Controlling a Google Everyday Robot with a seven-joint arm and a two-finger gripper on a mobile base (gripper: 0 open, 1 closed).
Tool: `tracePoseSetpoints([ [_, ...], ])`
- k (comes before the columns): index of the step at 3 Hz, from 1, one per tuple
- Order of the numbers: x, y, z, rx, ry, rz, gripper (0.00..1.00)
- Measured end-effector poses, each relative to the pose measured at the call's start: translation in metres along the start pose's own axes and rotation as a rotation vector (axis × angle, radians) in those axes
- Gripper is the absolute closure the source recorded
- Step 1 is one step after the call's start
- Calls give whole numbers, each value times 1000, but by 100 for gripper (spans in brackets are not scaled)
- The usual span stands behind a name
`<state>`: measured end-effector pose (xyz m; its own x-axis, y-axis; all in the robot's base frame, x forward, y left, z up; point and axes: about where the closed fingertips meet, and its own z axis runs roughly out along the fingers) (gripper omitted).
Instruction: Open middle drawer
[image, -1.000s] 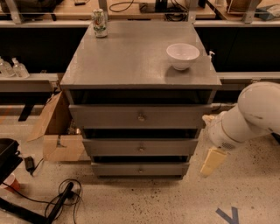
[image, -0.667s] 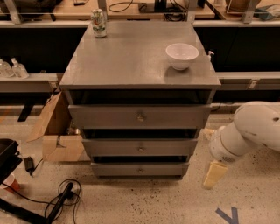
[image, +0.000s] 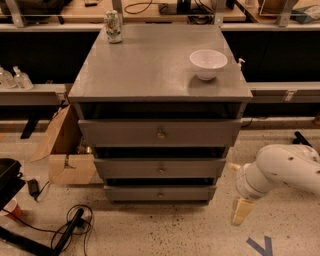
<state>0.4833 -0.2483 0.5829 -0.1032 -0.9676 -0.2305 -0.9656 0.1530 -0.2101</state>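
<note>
While the middle drawer (image: 125, 168) of the grey desk (image: 150, 70) sits shut, your end effector (image: 242, 210) hangs low, apart to its right, likely lining up toward the knob (image: 161, 170); it's open, not clenched.

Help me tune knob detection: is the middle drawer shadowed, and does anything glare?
Camera view: the middle drawer front is evenly lit, with a dark shadow band above it; the white bowl is brightest, without harsh glare; the gripper, low right of the cabinet near the floor, is well lit.
</note>
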Motion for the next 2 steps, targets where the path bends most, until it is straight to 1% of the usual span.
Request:
tracePoseSetpoints([
  [1, 4, -7, 33, -13, -10, -33, 0],
  [2, 11, -14, 69, -35, -40, -17, 0],
])
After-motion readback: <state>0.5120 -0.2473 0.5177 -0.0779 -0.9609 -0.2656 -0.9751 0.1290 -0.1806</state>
